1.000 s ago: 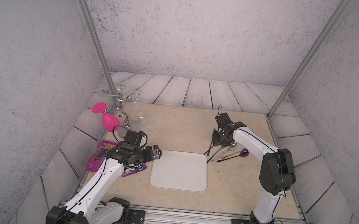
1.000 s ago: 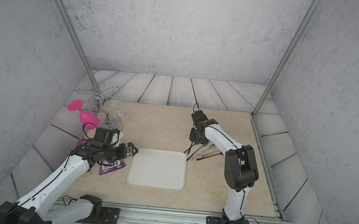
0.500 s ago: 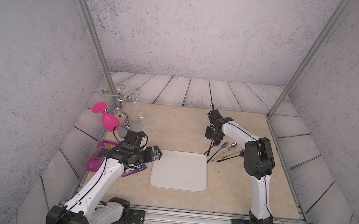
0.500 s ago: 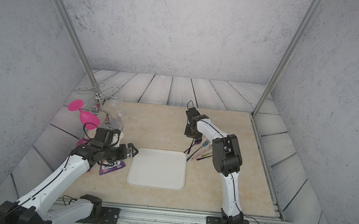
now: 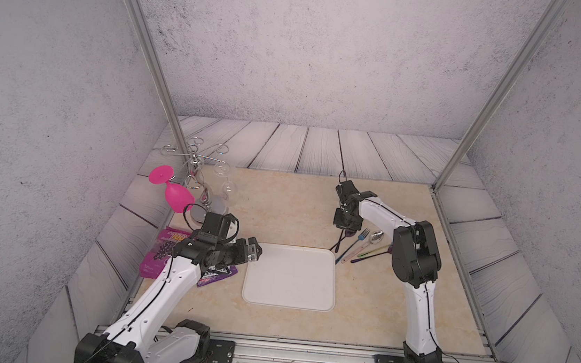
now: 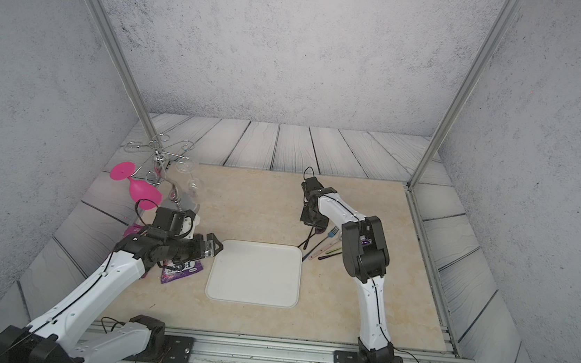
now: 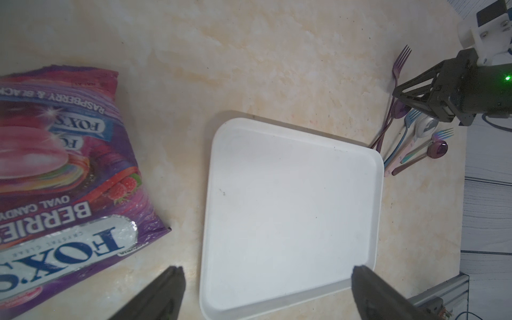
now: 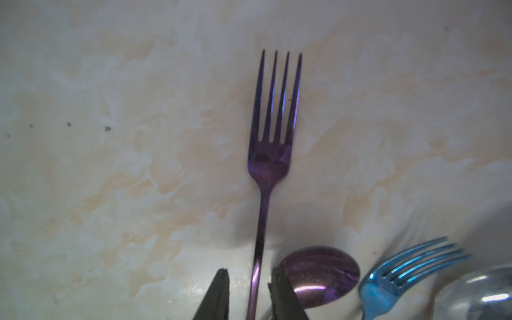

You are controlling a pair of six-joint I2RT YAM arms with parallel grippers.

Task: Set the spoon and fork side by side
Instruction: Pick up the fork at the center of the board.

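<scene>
right arm is down over the cutlery pile, which sits on the table (image 5: 279,203) at about 2 o'clock from the white tray (image 5: 290,277). in the wrist cam the right fingers (image 8: 217,299) are narrowly spread either side of the purple fork (image 8: 273,155) handle. there's a sliver of table showing on both sides, so they're straddling it, not pinching it as far as i can see. the fork looks flat on the table, handle tip just beside the tray's 1 o'clock corner, tines aimed roughly at 12 o'clock. in both top views the tines are hidden under the arm.

the purple spoon (image 8: 318,277) has its bowl right next to the fork's handle on the 3 o'clock side. their handles run close together down toward that tray corner. further toward 3 o'clock there's a blue fork (image 8: 401,274), then a silver spoon (image 8: 476,293). past those are a rainbow fork (image 7: 440,134) and a dark spoon (image 7: 437,148).

left fingers (image 7: 163,296) are spread wide, holding nothing, hovering by the tray's 9 o'clock edge. a candy bag (image 7: 55,166) lies at 9 o'clock from the tray. a wire rack (image 5: 194,160) stands around 10 o'clock with a pink glass (image 5: 177,195) hanging off it.
</scene>
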